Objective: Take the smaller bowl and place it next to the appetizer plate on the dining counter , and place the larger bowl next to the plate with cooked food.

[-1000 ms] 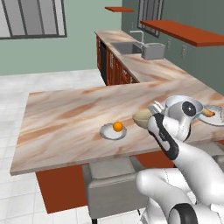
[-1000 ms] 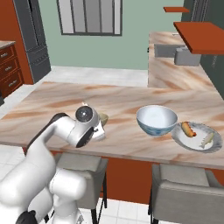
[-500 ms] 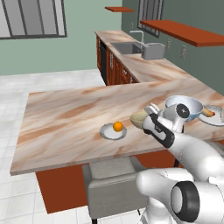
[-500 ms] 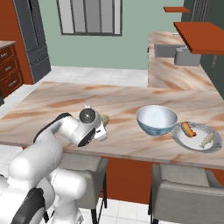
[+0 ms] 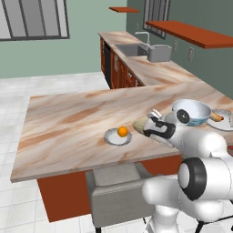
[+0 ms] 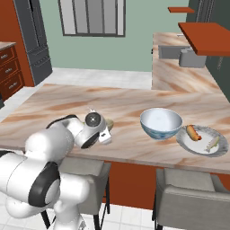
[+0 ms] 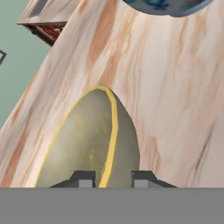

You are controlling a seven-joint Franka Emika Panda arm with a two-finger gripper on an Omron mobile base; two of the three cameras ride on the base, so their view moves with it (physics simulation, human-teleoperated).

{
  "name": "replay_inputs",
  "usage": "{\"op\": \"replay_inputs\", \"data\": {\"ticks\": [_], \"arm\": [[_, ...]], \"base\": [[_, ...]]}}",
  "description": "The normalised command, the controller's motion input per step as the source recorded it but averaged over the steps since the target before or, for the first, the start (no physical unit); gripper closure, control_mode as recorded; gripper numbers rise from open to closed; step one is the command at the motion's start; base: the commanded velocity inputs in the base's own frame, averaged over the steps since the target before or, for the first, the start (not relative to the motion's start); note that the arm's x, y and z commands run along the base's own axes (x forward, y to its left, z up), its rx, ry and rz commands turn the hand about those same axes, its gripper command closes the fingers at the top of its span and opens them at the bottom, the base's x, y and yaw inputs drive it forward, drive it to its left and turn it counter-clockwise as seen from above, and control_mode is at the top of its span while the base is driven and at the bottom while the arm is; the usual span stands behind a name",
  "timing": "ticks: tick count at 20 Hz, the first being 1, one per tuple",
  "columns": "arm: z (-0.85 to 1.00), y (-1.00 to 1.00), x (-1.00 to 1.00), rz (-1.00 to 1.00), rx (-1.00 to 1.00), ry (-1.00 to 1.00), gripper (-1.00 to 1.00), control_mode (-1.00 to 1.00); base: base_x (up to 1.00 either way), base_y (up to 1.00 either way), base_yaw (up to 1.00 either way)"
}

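Hand view shows the two dark fingertips of the gripper (image 7: 110, 178) pinched on the rim of the small plain olive-tan bowl (image 7: 89, 142), one tip inside the paler hollow and one outside the wall, so the pincer is clenched and grasping that bowl. Left base view puts the bowl (image 5: 140, 123) low over the long tan-and-brown marble-look dining counter (image 5: 68, 120), just beside the small round white-grey appetizer plate with its orange ball (image 5: 117, 137), on the side toward the wide white porcelain bowl with blue-teal patterns (image 5: 191, 111). That larger bowl already sits near the large round plate of elongated yellow-brown cooked food (image 6: 200, 140). Whether the olive bowl's foot touches the slab I cannot tell; it looks tilted in the grip.

The step in hand, as I judge it, is setting the smaller bowl down. To do it well, level the bowl first, lower until the base rests flat, and only then release the fingers. Keep it clear of the plate's edge so the plate is not nudged, and lift the hand straight up so the inner finger does not drag the wall and tip the bowl
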Motion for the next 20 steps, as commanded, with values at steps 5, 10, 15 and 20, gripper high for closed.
{"op": "replay_inputs", "data": {"ticks": [5,10,15,20], "arm": [[-0.33,0.0,0.22,0.0,0.0,0.0,1.0,-1.0],[-0.33,0.0,0.27,0.0,0.0,0.0,1.0,-1.0],[-0.32,0.0,0.34,0.0,0.0,0.0,1.0,-1.0],[-0.33,0.0,0.24,0.01,0.0,0.0,1.0,-1.0]], "base": [[0.0,0.0,0.0],[0.0,0.0,0.0],[0.0,0.0,0.0],[0.0,0.0,0.0]]}}
